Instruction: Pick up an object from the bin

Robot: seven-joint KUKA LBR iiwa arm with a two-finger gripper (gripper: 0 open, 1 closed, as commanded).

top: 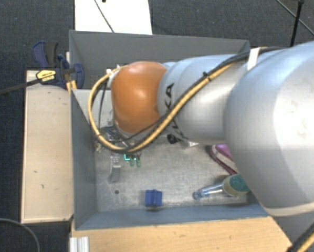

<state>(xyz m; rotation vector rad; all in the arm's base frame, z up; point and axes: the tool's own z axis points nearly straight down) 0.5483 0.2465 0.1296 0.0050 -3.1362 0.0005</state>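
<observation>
My gripper [115, 171] hangs below the orange wrist cover, low over the left part of the bin floor, with nothing visible in it. The closest loose thing is a small blue block [153, 197], which lies to the gripper's right near the bin's front wall, apart from it. Farther right lies a tool with a clear handle and a round teal head [226, 187].
A pink curved thing [222, 154] lies at the right, partly under the arm. A small dark thing [173, 139] peeks out beneath the arm near the middle. The big silver arm covers the back and right of the bin. The bin's left wall stands close to the gripper.
</observation>
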